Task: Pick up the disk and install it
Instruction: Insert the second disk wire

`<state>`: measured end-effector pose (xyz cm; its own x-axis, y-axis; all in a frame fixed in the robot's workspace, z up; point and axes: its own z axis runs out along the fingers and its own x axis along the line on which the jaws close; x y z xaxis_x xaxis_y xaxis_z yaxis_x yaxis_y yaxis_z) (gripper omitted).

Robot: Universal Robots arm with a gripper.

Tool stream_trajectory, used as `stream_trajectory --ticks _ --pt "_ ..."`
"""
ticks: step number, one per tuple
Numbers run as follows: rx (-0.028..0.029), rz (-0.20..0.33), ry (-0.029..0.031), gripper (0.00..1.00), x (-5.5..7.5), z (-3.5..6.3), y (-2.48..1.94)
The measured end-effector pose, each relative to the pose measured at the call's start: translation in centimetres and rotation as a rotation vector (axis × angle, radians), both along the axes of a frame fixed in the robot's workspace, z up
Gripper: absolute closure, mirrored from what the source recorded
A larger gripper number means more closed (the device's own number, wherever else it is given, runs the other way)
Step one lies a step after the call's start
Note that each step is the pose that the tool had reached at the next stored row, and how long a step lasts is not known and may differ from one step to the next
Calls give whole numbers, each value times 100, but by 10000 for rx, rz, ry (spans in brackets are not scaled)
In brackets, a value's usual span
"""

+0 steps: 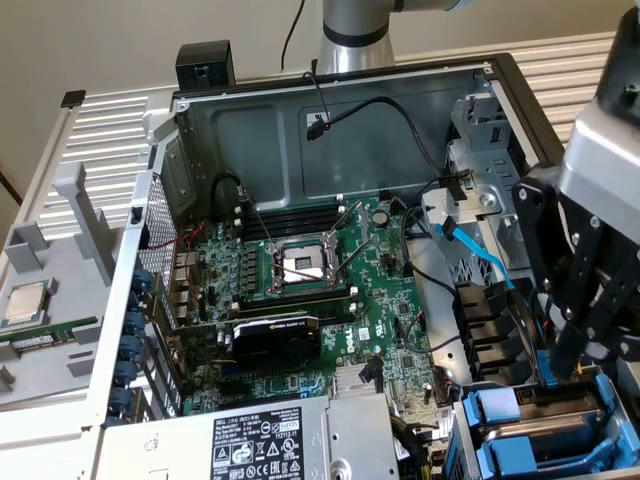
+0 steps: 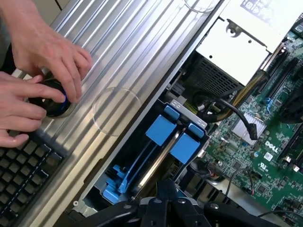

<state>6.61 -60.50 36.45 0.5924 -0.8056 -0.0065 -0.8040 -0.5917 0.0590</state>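
Observation:
The disk (image 2: 156, 164) stands edge-on in the drive bay at the case's front corner. It shows as a thin silver strip between blue carrier tabs (image 2: 159, 129); its label is hidden. In the exterior view the disk (image 1: 560, 425) lies low at the exterior view's right, between blue frames (image 1: 497, 420). My gripper (image 2: 165, 189) hangs just above one end of the bay, its dark fingers (image 2: 173, 191) shut together with nothing visible between them. The gripper (image 1: 566, 360) comes down from the exterior view's right edge.
The open case holds a motherboard (image 1: 390, 300) with an empty CPU socket (image 1: 300, 265), a graphics card (image 1: 275, 335), a power supply (image 1: 280, 440) and loose cables (image 1: 480, 262). A CPU chip (image 1: 25, 300) rests outside at the exterior view's left. A person's hands (image 2: 38, 90) work a knob beside a keyboard (image 2: 23, 175).

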Motion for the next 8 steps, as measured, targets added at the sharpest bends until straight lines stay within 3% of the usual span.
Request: stream_trajectory --ticks 8 --pt "1 1064 0 89 32 0 0"
